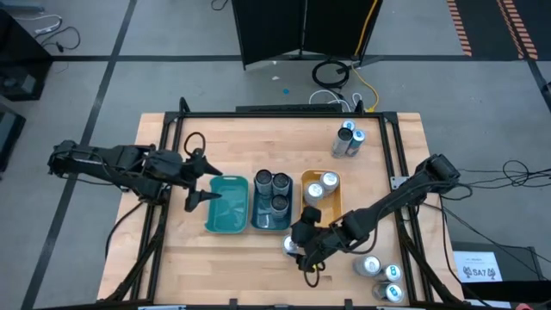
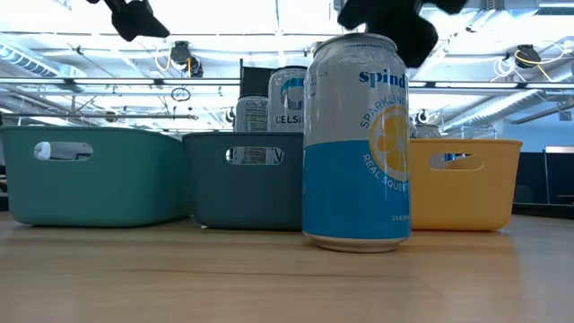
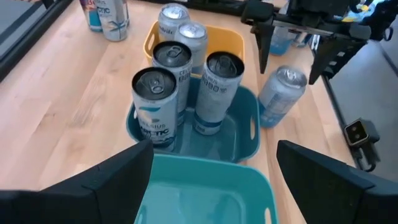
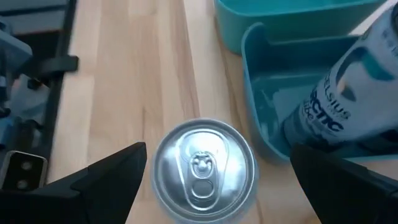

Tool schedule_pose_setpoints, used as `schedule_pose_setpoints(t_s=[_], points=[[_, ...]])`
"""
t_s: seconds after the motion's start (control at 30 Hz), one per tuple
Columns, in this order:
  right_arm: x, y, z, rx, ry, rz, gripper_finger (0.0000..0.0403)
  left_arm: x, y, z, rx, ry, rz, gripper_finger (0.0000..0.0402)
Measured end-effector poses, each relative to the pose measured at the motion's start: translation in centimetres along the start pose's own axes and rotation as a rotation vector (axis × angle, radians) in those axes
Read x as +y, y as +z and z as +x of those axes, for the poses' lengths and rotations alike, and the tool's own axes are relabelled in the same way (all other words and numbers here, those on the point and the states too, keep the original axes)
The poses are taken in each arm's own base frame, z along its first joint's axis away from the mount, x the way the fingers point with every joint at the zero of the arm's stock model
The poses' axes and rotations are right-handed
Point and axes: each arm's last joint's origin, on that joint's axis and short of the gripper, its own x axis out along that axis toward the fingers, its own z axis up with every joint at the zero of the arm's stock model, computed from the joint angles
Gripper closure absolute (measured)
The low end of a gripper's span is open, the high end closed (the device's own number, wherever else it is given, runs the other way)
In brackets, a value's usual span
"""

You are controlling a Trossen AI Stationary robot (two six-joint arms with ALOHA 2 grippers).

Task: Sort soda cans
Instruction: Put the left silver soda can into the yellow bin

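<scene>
High view: right claw (image 1: 295, 247) spread, poised over a Spindrift can (image 1: 291, 246) on the table (image 1: 232, 267), just off the blue tray (image 1: 270, 220); left claw (image 1: 205, 182) open at the teal tray (image 1: 226, 205).

Low view: that can (image 2: 357, 144) stands before the trays, orange tray (image 2: 462, 182) behind.

Left wrist: three Celsius cans (image 3: 155, 106) in the blue tray.

Right wrist: can top (image 4: 204, 169) between fingers (image 4: 99, 177), untouched.

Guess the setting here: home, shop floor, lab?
Most likely a robotics lab or industrial test bay. A wooden table with a black frame stands on a grey concrete floor, cables lie loose beyond it, and the low view shows exposed ceiling trusses with strip lights.
</scene>
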Motion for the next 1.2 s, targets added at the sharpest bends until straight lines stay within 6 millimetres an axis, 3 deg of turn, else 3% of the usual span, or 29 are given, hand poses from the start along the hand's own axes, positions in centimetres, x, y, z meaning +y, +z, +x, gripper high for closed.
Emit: schedule_pose_setpoints(t_s=[0.4,0.5,0.7,0.8,0.93,1.2], points=[[0.6,-1.2,2.5,0.048,0.032,-0.006,0.0017,0.1,-0.4,0.0,0.042,0.013,0.025,0.0051],[0.6,-1.2,2.6,0.048,0.028,-0.006,0.0040,0.1,-0.4,0.0,0.042,0.013,0.025,0.0051],[0.5,-1.1,2.6,0.048,0.026,-0.004,0.0124,0.1,-0.4,0.0,0.040,0.013,0.025,0.0051],[0.5,-1.0,2.4,0.047,0.030,-0.001,0.0125,0.1,-0.4,0.0,0.040,0.013,0.024,0.0051],[0.3,-0.3,1.0,0.017,0.037,0.024,0.0125,0.1,-0.4,0.0,0.040,0.013,0.023,0.0051],[-0.4,1.4,-5.3,-0.172,-0.085,0.151,0.0125,0.1,-0.4,0.0,0.038,0.012,0.023,0.0051]])
